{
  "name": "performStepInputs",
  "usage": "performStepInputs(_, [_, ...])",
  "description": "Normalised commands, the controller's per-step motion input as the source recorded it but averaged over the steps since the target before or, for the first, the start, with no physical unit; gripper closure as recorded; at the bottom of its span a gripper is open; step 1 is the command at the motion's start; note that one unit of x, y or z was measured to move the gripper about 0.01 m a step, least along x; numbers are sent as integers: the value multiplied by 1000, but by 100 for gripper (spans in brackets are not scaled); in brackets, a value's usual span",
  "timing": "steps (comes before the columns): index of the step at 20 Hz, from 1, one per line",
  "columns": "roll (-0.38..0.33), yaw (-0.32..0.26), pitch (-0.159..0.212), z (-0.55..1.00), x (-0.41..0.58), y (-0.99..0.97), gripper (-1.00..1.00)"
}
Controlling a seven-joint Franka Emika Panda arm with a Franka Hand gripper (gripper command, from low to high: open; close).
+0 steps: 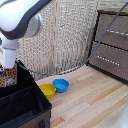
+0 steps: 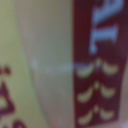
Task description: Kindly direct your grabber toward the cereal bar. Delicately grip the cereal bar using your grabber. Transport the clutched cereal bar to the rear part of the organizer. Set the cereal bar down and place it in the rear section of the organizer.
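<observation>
My grabber (image 1: pixel 8 66) hangs from the thick white arm at the exterior view's left. It is shut on the cereal bar (image 1: pixel 7 78), a yellow-orange box with busy print, held upright below the fingers. The box hovers over the far part of the black organizer (image 1: pixel 27 111), its lower edge at about rim height. I cannot tell whether it touches anything inside. The wrist view is filled by a blurred close-up of the cereal bar (image 2: pixel 95 70), showing a dark red band with pale letters and yellow shapes; the fingers do not show there.
A yellow bowl (image 1: pixel 47 90) and a blue bowl (image 1: pixel 61 85) sit on the wooden table (image 1: pixel 90 105) just right of the organizer. A brown drawer cabinet (image 1: pixel 111 47) stands at the back right. A dark cable (image 1: pixel 75 69) hangs across the woven wall.
</observation>
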Motion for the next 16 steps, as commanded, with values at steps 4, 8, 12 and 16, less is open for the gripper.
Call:
performStepInputs(4, [-54,24,71,-71,528,14,100])
performStepInputs(8, [-62,86,77,91,264,111,-100])
performStepInputs(12, [-39,3,70,287,75,10,-100])
performStepInputs(16, [-11,-103,111,591,0,-54,-100])
